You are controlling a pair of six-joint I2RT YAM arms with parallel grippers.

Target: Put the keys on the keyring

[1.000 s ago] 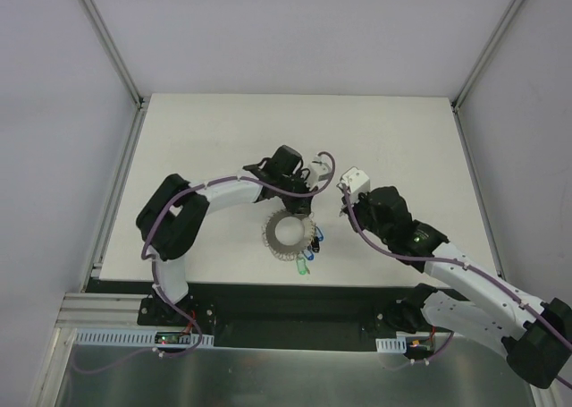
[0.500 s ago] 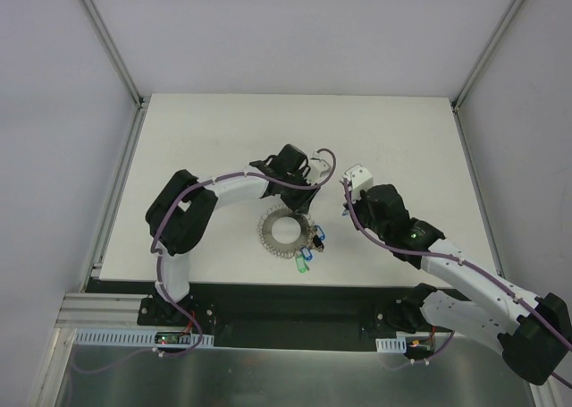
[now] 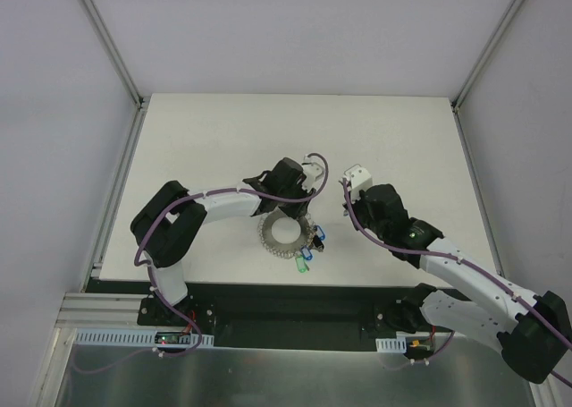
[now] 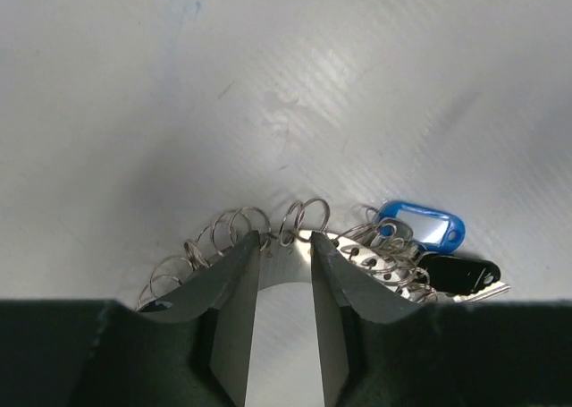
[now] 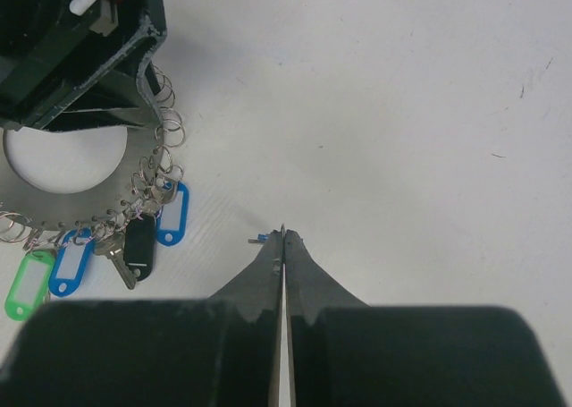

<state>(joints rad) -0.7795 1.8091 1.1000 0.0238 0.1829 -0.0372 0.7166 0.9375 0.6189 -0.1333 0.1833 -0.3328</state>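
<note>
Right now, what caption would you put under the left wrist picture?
Left claw, jaws slightly apart, over the keyring's edge, beside a blue tag and a black tag.

A white table (image 3: 223, 130) stands between pale grey walls (image 3: 268, 31), with aluminium posts (image 3: 107, 40) rising at its far corners.

keyring's (image 4: 284, 255) near side hidden behind left fingers (image 4: 228, 300), keys (image 3: 307, 257) too small overhead

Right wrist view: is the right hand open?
No, the right hand is shut: its fingers meet at the tips, with a thin gap between them lower down.
</note>
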